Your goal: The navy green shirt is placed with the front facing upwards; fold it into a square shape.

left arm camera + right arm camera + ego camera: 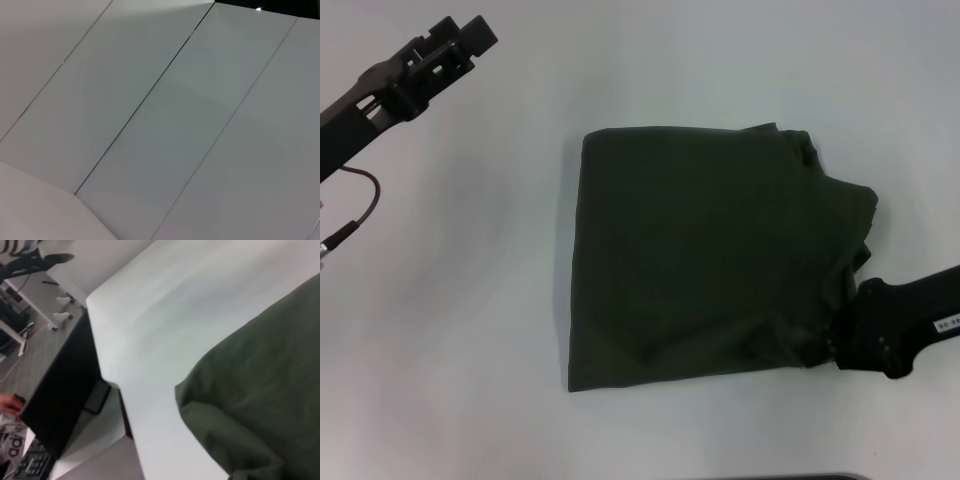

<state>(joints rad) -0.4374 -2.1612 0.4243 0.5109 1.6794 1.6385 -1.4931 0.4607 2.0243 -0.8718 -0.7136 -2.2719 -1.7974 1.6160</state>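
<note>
Two arms showed. The navy green shirt (715, 255) lay mid-table (470, 330), already folded into a rough square, no lettering visible. The right gripper (842, 345) sat at the shirt's near right corner; whether it pinched cloth could not be told. The left gripper (455, 45) hung far left of the shirt, seemingly parted and empty. Judged final tidying; next, release and withdraw cleanly.

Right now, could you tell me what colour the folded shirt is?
Plain dark olive green; the shirt shows best in the head view.
</note>
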